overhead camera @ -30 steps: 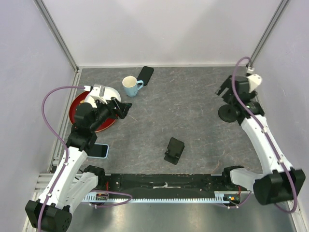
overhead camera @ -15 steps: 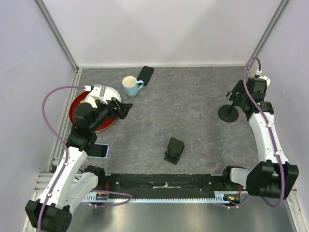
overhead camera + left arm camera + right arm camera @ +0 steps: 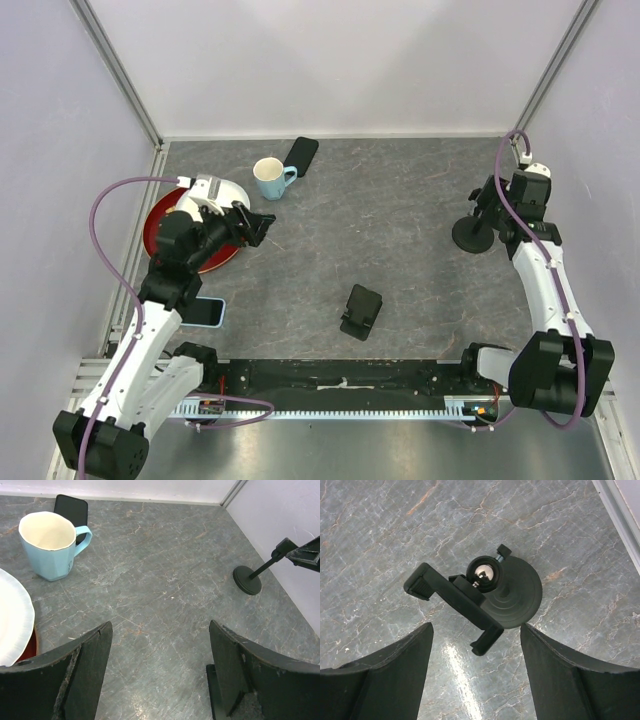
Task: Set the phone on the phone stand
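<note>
From above: my left gripper [image 3: 262, 224] hangs over the table [image 3: 400, 200] just off the edge of the red tray [image 3: 160, 215], fingers apart. The black phone [image 3: 301, 155] lies flat at the far edge, touching or just beside the blue mug [image 3: 269, 178]. A pale blue phone [image 3: 208, 312] lies near my left arm, partly under it. A small black holder [image 3: 361, 311] sits at the near middle. Far right, my right gripper [image 3: 484, 200] is over the phone stand [image 3: 472, 236], well apart from both phones.

Left wrist now: both fingers [image 3: 75, 670] frame the view, spread wide with only table between them. Mug handle points right, and the black phone lies behind it against the back edge. The white plate [image 3: 12, 620] sits on the tray at the left. The stand's round base shows far right with its stem leaning right.

Right wrist: I'm looking straight down on the stand, round base [image 3: 520, 592], shiny ball joint [image 3: 484, 573], clamp bar [image 3: 452, 600] running diagonally. My fingers [image 3: 385, 675] are spread either side. Whether they touch the clamp, I cannot tell.
</note>
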Available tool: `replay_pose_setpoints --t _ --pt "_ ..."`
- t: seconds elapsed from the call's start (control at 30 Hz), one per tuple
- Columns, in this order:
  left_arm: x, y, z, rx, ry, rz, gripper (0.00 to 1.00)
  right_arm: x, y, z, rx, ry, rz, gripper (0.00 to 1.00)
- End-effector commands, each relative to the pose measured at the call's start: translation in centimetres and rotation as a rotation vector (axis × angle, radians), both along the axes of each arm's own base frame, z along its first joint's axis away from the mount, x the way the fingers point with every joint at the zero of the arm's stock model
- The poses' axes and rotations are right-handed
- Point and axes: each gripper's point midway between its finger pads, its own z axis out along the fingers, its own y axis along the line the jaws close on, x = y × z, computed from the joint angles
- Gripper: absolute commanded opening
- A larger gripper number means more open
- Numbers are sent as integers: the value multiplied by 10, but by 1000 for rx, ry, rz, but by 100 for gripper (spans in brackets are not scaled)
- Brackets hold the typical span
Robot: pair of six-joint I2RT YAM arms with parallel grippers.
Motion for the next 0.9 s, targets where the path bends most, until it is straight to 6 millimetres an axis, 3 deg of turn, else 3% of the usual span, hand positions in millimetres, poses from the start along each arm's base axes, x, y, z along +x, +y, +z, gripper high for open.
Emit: replay_pose_setpoints --t 0.0,0.33,0.5,0.87 --pt "0 -6 24 -50 -34 -27 84 9 -9 21 -43 -119 -7 77" --pt "2 -8 20 -52 -20 -32 84 14 -10 29 -65 -214 -2 66" --pt "3 -7 20 -51 -20 -29 84 17 -10 24 -63 -224 1 60" --pt "4 -5 18 -42 -16 -15 84 16 -10 30 -57 -276 -16 39"
